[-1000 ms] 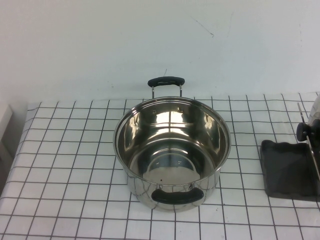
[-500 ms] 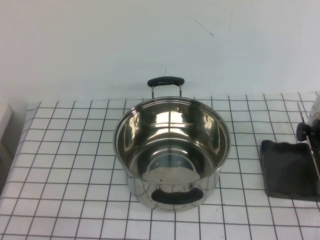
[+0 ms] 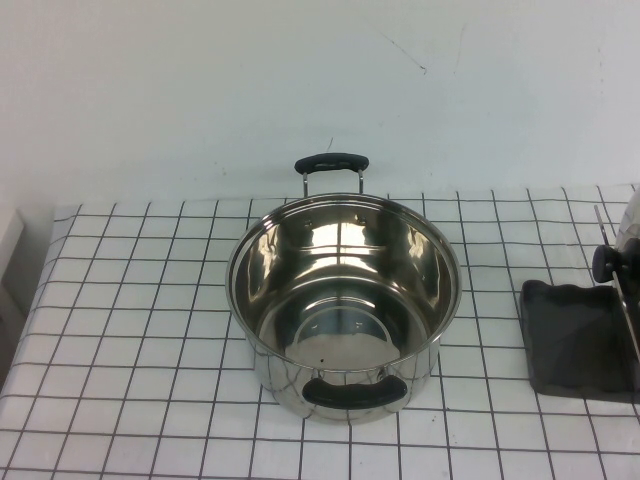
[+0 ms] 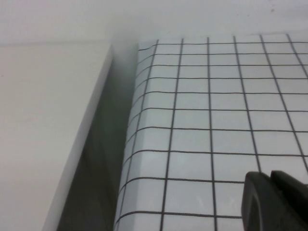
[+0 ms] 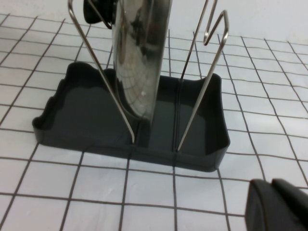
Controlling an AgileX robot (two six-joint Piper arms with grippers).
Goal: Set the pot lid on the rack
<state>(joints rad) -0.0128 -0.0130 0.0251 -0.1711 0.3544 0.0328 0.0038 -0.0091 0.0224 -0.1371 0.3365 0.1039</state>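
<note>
The pot lid (image 5: 139, 57) stands on edge in the rack (image 5: 96, 132), held between the upright wire rods, its black knob (image 5: 98, 12) facing sideways. In the high view only the lid's edge (image 3: 630, 225) and knob (image 3: 603, 262) show above the dark grey rack (image 3: 575, 345) at the far right. My right gripper (image 5: 272, 187) is shut and empty, low over the table a short way in front of the rack, apart from it. My left gripper (image 4: 270, 180) is shut and empty over the table's left edge. Neither arm shows in the high view.
The deep steel pot (image 3: 345, 300) with two black loop handles stands open in the middle of the checked table. A white block (image 4: 48, 120) lies beside the table's left edge, with a dark gap between them.
</note>
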